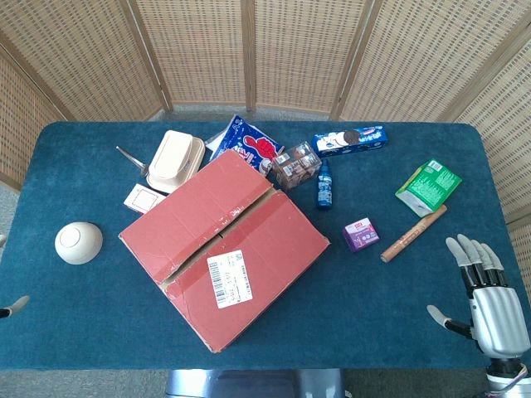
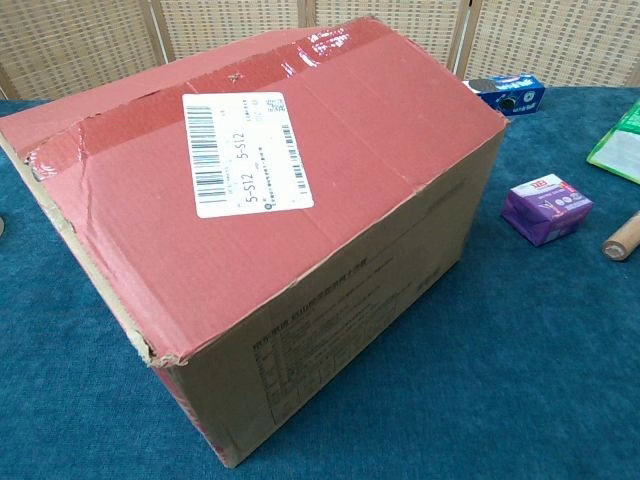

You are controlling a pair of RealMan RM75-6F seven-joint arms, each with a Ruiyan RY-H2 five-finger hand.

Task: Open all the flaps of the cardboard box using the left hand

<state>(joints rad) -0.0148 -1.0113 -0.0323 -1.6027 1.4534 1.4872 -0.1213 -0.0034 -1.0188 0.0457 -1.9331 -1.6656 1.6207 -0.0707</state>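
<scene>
The cardboard box (image 2: 300, 250) is matte, a bit rough, with torn edges and glossy tape (image 2: 290, 45) along the top seam, plus a smooth paper label (image 2: 247, 152). The desk (image 1: 398, 315) wears fuzzy blue cloth. The right hand (image 1: 489, 303) looks like brushed silver metal, the screen (image 1: 249, 50) behind is woven rattan in wood frames.

The cardboard box (image 1: 224, 245) has a red top with a white barcode label (image 2: 246, 152). It sits on a teal tablecloth (image 1: 398, 307). At right lie a purple packet (image 1: 360, 234) and a green pouch (image 1: 428, 186).
</scene>
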